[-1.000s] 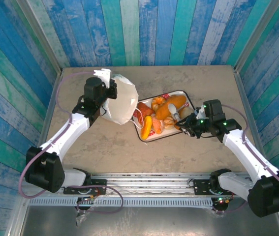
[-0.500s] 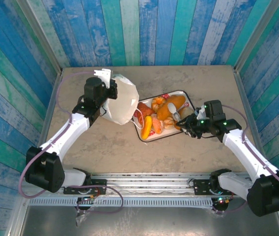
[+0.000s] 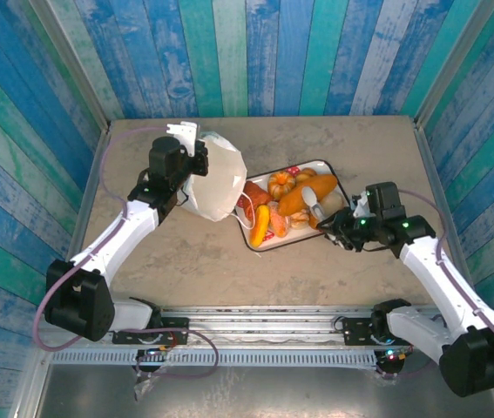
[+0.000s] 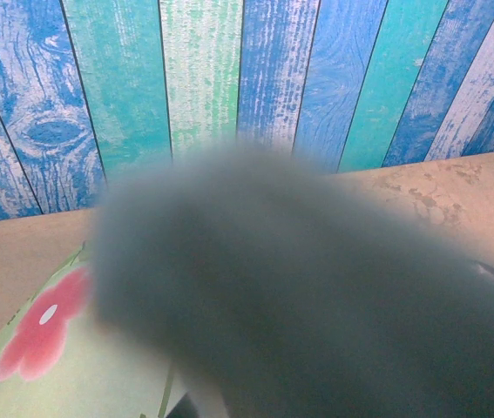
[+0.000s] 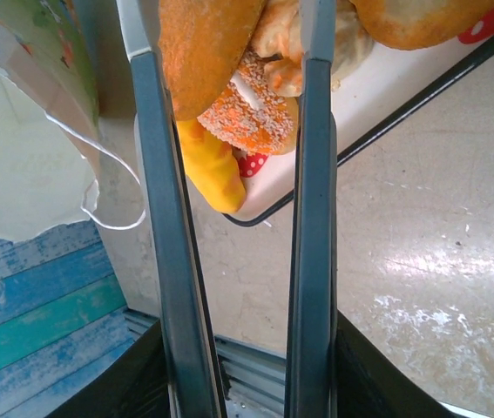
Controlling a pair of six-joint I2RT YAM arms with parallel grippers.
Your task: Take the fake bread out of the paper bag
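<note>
- While the left gripper [image 3: 196, 162] sits pressed shut on the upper left edge of the bag [image 3: 219, 185], seemingly pinching the paper, the bag leans on the table [image 3: 360, 144] with its mouth towards the tray [image 5: 386, 83].
- The left wrist view is mostly a grey blur, so the pinch itself cannot be checked there.
- The bread [image 3: 283, 202] lies heaped in the tray, just right of the bag. Whether any is left inside the bag cannot be seen.
- The right gripper [image 3: 324, 230] hovers over the tray's right end with its jaws partly apart. The long loaf [image 3: 303, 193] shows between the fingers but does not fill the gap, so nothing looks gripped.
- The step in hand is probably setting down and clearing off. The fingers should part a little wider and lift straight up, so neither one drags the loaf off the pile.
- The yellow piece [image 5: 212, 174] lies just inside the tray's near rim, so any sideways sweep on the way out risks knocking it onto the table.
- For a further reach, the gripper should go in along the bag's open side, clear of the thin loop handle, while the left grip holds the mouth steady.
</note>
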